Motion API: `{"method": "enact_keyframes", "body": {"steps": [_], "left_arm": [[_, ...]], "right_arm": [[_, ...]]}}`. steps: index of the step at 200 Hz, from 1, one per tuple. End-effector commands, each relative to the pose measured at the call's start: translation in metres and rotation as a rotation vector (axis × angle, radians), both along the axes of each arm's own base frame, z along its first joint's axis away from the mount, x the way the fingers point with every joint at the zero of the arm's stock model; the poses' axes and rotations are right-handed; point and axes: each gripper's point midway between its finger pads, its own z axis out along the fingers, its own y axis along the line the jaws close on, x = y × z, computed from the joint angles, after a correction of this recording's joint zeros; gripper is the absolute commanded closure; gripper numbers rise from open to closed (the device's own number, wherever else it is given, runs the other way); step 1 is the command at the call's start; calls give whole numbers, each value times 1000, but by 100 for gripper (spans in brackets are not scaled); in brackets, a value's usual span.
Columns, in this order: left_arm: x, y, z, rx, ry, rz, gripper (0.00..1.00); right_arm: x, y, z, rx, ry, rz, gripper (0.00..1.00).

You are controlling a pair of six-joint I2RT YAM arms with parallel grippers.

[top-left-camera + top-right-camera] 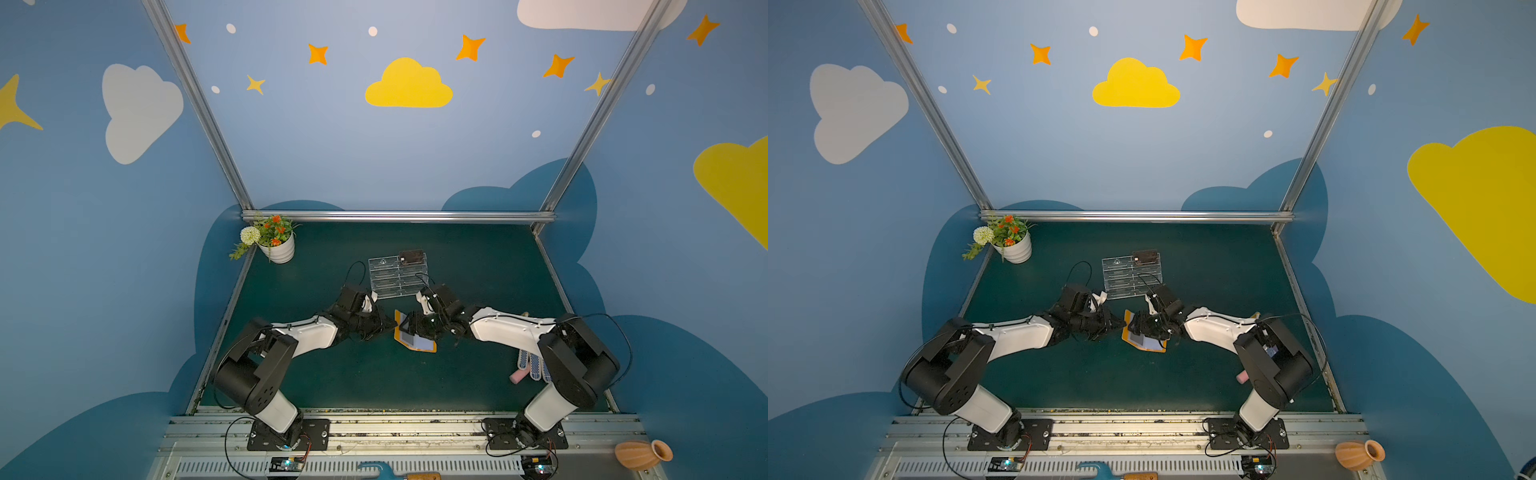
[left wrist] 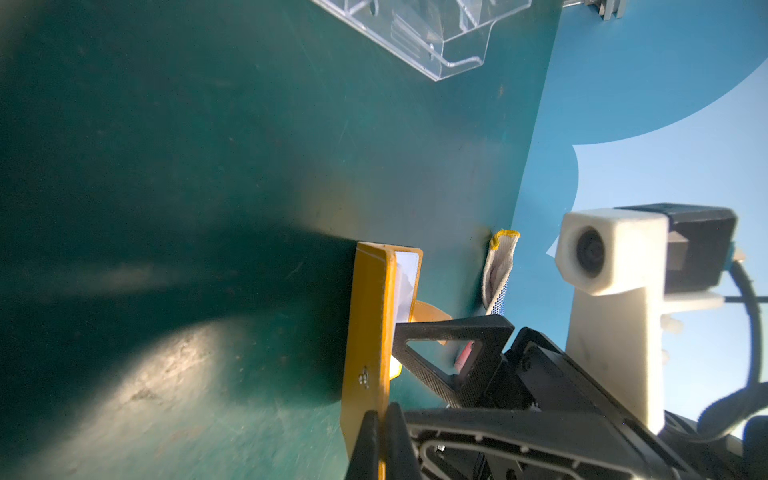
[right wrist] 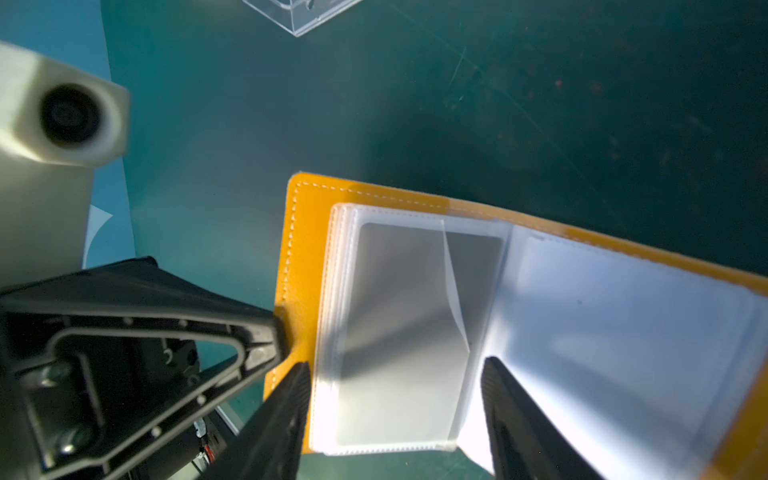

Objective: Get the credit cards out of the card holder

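The card holder (image 1: 422,344) lies open on the green mat (image 1: 332,382), a little below the middle of both top views. From up there most of it is hidden under the two black grippers that meet over it.

The left gripper (image 2: 380,415) has its fingers pressed together on the edge of the orange cover, pinching it. The right gripper (image 3: 397,363) hangs over the clear sleeve pages with its fingers (image 3: 511,399) spread wide, one to either side of a page, and nothing is pinched between them. Whether the tips touch the plastic I cannot tell. A grey-looking card (image 3: 399,324) shows through that frosted page, inside its sleeve.

Just behind the grippers, nearer the middle of the frame, stands a clear acrylic stand (image 1: 395,278), apart from the holder. On its upper right corner sits a small dark stack, the credit cards (image 1: 412,256) as far as I can make out.

A white flower pot (image 1: 277,247) fills the mat's far left corner. At the right, half covered by the right arm's elbow, lie dotted white gloves (image 1: 534,365) with a pink thing (image 1: 518,377) beside them. Off the mat, in the lower right of the frame, a terracotta vase (image 1: 642,455) lies on its side. A teal-handled tool (image 1: 374,471) is cut off by the bottom edge.
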Motion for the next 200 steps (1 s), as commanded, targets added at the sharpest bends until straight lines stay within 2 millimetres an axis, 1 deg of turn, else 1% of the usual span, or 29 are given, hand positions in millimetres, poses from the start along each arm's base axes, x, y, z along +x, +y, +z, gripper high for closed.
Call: {"method": "enact_keyframes", "body": {"steps": [1,27,47,62,94,134,200], "left_arm": [[-2,-2,1,-9,-13,-13,96],[-1,-2,2,-10,-17,-12,96],[-1,-2,2,-11,-17,-13,96],[0,-2,3,-10,-19,-14,96],[-1,-2,4,-9,-22,-18,96],[-1,-2,4,-1,-26,-20,96],[-1,1,0,13,-24,-14,96]], "right_arm": [[-2,-1,4,8,-13,-4,40],[-3,-1,4,15,-14,-2,40],[-3,-1,4,12,-10,-2,45],[-3,-1,1,8,-3,-1,45],[-2,0,-1,-8,7,1,53],[-2,-6,-2,-50,8,-6,61],[-3,-19,0,-98,-5,-29,67]]}}
